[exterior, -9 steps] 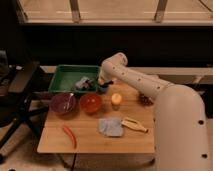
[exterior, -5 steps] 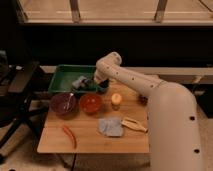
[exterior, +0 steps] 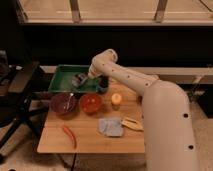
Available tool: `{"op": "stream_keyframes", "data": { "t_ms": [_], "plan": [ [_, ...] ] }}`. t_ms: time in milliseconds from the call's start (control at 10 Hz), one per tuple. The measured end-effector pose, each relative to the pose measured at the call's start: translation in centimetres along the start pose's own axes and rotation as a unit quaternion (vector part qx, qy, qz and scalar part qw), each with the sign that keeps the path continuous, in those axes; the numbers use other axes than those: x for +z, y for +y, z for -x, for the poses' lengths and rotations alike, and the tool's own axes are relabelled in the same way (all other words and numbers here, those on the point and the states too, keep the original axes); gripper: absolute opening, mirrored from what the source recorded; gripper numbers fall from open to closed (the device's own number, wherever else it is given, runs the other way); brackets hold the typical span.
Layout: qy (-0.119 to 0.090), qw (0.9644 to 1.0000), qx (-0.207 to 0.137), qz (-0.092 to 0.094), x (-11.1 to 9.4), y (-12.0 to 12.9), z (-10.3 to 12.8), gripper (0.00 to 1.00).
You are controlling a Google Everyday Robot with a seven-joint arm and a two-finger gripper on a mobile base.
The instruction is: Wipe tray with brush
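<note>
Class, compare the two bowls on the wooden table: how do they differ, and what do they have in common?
The left bowl is dark purple, while the right bowl is bright orange-red. The left bowl also looks slightly wider than the right bowl. Both are round, stand upright and sit side by side just in front of the green tray. The gripper is over that tray.

The tray (exterior: 62,80) sits at the table's (exterior: 92,144) back left corner, with the gripper (exterior: 81,80) within its right half. The left bowl (exterior: 63,103) and right bowl (exterior: 91,103) stand just before it.
</note>
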Motion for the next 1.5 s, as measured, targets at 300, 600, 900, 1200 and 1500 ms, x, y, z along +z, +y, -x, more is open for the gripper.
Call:
{"op": "stream_keyframes", "data": {
  "t_ms": [300, 600, 900, 1200, 1500],
  "plan": [
    [0.005, 1.0000, -0.001, 0.005, -0.6, 1.4, -0.4, 0.00],
    [0.031, 0.9993, 0.016, 0.012, -2.5, 1.0, -4.7, 0.00],
    [0.062, 0.9975, 0.029, 0.018, -2.2, 1.2, -7.6, 0.00],
    [0.067, 0.9972, 0.032, 0.007, -1.5, -0.5, -7.4, 0.00],
    [0.047, 0.9987, 0.015, 0.009, -0.9, -0.3, -4.9, 0.00]
  ]
}}
